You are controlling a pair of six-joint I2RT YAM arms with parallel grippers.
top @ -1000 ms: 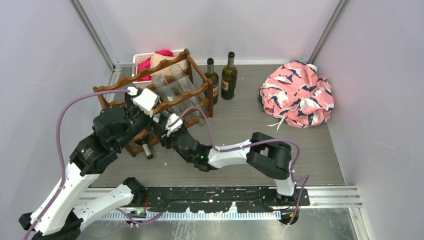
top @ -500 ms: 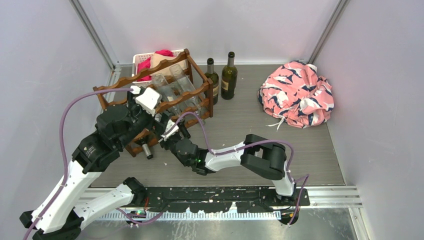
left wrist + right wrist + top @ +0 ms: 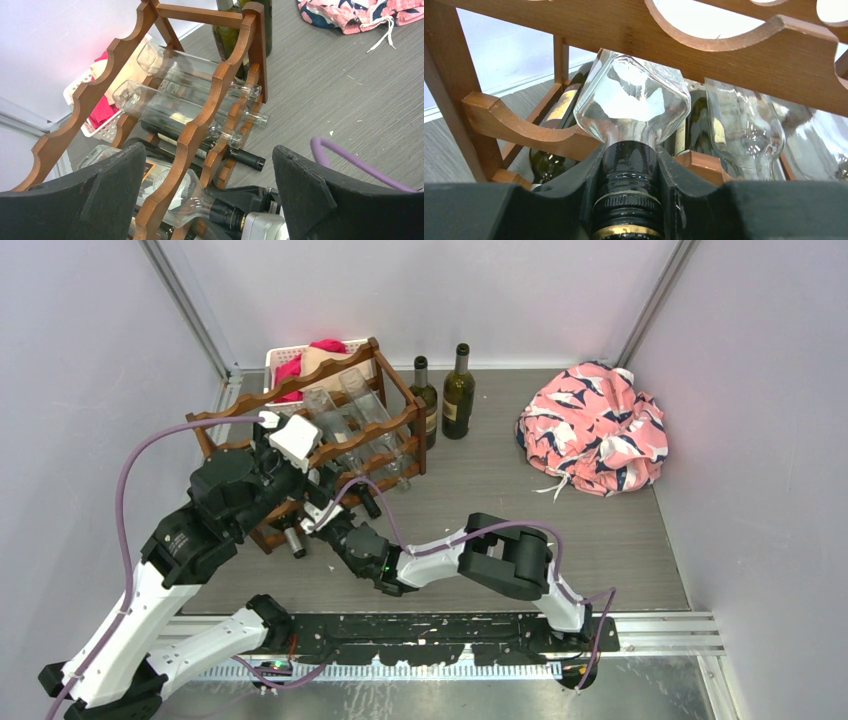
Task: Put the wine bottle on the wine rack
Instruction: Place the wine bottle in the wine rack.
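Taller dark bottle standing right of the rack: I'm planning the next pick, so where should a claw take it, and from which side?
Probably by the neck of the taller bottle, coming from its open right or near side. It stands upright, the neck is slim, and the shorter bottle and wine rack crowd its left.

Clear square-shouldered wine bottle [image 3: 631,102] with black capped neck, lying nearly level, shoulder resting by a lower scalloped rail, neck gripped between right fingers [image 3: 569,197], reddish-brown open-framed wine rack [image 3: 202,117] standing upright on grey worktop [image 3: 480,490]
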